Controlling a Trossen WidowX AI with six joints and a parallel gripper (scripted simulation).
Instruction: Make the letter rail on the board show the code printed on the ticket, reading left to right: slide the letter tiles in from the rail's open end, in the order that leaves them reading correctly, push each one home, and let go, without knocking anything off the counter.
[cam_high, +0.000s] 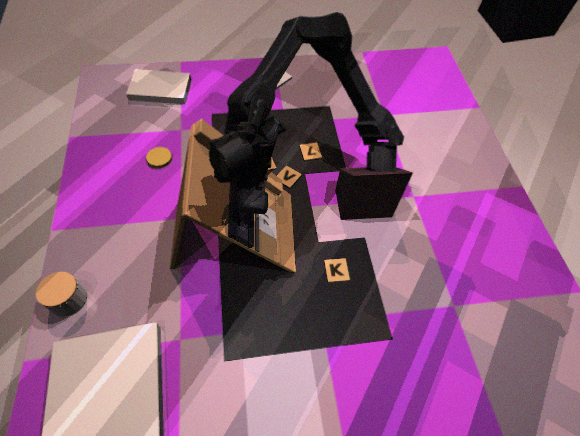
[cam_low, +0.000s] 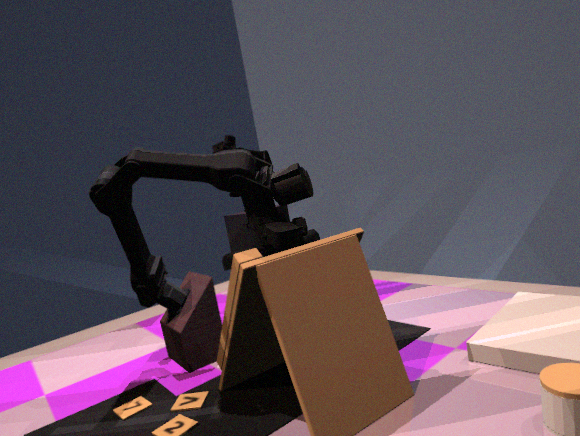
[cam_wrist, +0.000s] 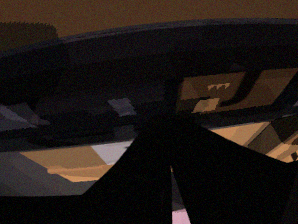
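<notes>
The orange easel board (cam_high: 205, 200) (cam_low: 325, 320) stands tilted in the middle of the counter. My gripper (cam_high: 246, 234) (cam_wrist: 170, 156) is shut with nothing between the fingers and presses close to the board's face at the dark rail (cam_wrist: 133, 50). The white ticket (cam_high: 270, 222) is on the board just right of the fingers. In the exterior view the board hides the fingers. Loose orange letter tiles lie on the black mats: K (cam_high: 336, 270), V (cam_high: 289, 175) and L (cam_high: 311, 150). Three tiles also show in the exterior view (cam_low: 132, 407) (cam_low: 189, 400) (cam_low: 174, 426).
The arm's dark base block (cam_high: 372, 192) (cam_low: 192, 325) stands right of the board. An orange disc (cam_high: 159, 157), an orange-topped cylinder (cam_high: 57, 292) (cam_low: 562, 395), a small white slab (cam_high: 157, 85) and a large white slab (cam_high: 102, 385) (cam_low: 530, 325) lie to the left.
</notes>
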